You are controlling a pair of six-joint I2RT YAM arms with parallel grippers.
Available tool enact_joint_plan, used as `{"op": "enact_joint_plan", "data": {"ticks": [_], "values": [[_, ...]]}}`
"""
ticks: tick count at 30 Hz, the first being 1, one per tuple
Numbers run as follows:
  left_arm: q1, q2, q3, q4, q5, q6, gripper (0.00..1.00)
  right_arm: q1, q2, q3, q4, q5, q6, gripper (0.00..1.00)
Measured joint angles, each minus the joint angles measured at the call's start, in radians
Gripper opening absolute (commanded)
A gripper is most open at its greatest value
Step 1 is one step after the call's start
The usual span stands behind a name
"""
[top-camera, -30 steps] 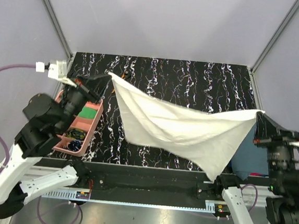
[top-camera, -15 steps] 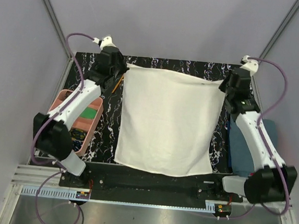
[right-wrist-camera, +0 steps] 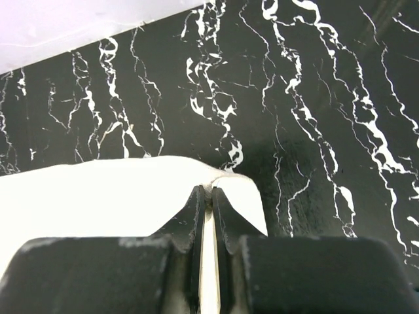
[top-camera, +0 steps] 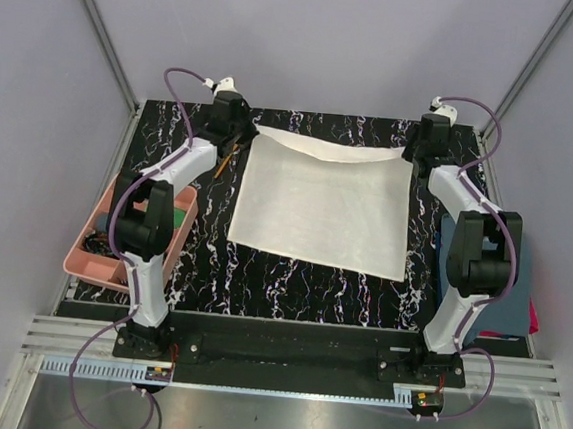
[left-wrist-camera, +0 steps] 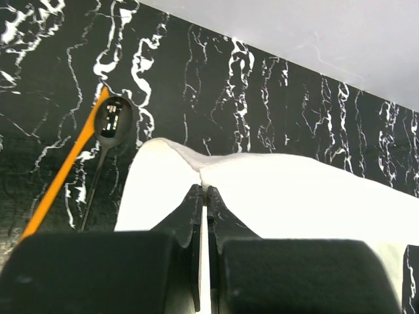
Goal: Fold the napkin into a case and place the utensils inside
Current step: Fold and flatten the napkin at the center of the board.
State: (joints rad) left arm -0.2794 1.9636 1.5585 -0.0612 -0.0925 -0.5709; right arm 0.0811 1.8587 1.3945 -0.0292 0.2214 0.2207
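**Spotter:** What are you holding right now?

**Operator:** I'm gripping the napkin (top-camera: pixel 323 203) by its two far corners. The left end effector (left-wrist-camera: pixel 203 196) is pinching one corner with its jaws almost touching, and the right end effector (right-wrist-camera: pixel 206 193) is clamping the other just as narrowly

**Spotter:** And where is the cloth sitting?

**Operator:** It's running from both end effectors back toward the arm bases. Its near edge is lying on the desk (top-camera: pixel 290 285), while the far edge is hanging a little raised and sagging between the two grips

**Spotter:** How are you planning to set it down?

**Operator:** I'm aiming to lower both corners together under an even outward pull, so the sag is flattening before I let go. As I judge it, a square, smooth sheet is what the first fold is needing

**Spotter:** Any edges worrying you?

**Operator:** The desk's far edge and the wall (top-camera: pixel 331 48) are lying just ahead of both end effectors, so I'm ruling out any forward travel. The spoon (left-wrist-camera: pixel 112 121) and orange stick (left-wrist-camera: pixel 65 170) are lying just left of the left end effector, close beside that corner, so I'm avoiding a leftward drift. The pink tray (top-camera: pixel 102 259) is sitting behind and left of it, and the blue-grey towel (top-camera: pixel 516 285) behind and right of the right one. The open room is lying behind both, toward the bases
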Motion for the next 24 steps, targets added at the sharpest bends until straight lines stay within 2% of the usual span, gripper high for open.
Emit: {"op": "enact_joint_plan", "data": {"ticks": [6, 10, 18, 24], "values": [[0.01, 0.0, 0.011, -0.026, -0.001, -0.003, 0.0, -0.004, -0.006, 0.008, -0.029, -0.036, 0.016, 0.0], [0.011, -0.013, -0.006, -0.099, -0.006, -0.026, 0.0, -0.004, -0.072, -0.044, -0.105, -0.067, 0.072, 0.0], [-0.023, -0.196, -0.242, -0.276, -0.052, -0.093, 0.0, -0.005, -0.439, -0.37, -0.24, -0.164, 0.237, 0.0], [-0.105, -0.261, -0.342, -0.333, -0.102, -0.097, 0.0, -0.005, -0.542, -0.563, -0.261, -0.237, 0.291, 0.0]]}}
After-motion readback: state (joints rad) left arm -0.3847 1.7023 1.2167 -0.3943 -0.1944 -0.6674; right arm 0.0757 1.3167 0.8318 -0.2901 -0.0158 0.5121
